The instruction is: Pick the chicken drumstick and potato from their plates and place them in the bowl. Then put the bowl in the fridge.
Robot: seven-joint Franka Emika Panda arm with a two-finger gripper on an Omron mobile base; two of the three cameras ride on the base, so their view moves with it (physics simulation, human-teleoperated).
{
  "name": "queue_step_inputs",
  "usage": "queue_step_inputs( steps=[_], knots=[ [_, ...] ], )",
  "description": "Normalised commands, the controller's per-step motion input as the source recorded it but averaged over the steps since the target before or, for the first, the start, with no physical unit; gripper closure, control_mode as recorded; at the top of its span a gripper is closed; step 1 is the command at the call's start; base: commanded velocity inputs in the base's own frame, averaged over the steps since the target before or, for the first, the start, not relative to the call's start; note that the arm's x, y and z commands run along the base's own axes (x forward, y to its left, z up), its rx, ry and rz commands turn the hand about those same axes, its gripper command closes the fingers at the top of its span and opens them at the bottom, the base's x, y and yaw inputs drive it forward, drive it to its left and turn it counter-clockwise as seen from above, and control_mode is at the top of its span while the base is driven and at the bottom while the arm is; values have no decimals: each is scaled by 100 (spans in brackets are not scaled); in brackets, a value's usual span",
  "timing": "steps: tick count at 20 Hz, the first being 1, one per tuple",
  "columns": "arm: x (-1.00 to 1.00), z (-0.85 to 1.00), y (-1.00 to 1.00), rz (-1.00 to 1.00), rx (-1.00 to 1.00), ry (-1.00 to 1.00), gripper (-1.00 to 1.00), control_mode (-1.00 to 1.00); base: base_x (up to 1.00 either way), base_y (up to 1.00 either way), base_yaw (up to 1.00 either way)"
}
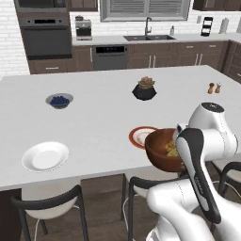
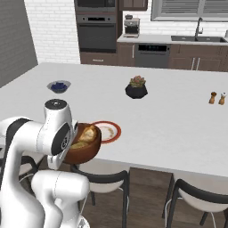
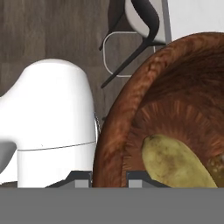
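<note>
The reddish-brown wooden bowl hangs in the air just off the counter's near edge, above the chairs. My gripper is shut on the bowl's rim, one finger inside and one outside. The tan-yellow potato lies in the bowl, and the golden drumstick rests beside it. The red-rimmed plate sits bare near the counter edge behind the bowl. The white plate lies bare at the front left. The fridge is out of view.
Dark-framed chairs stand under the counter edge below the bowl. On the counter are a small bowl of blueberries, a black plant pot and salt and pepper shakers. A grey wall rises at the far left.
</note>
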Motion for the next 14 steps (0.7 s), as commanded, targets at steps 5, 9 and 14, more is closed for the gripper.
queue_step_inputs(
  steps=[5,9,14],
  knots=[
    [-3,0,0,0,0,0,100,100,-34,-5,-1],
    [0,0,0,0,0,0,100,100,-79,-9,-14],
    [0,0,0,0,0,0,100,100,8,0,-74]
  ],
)
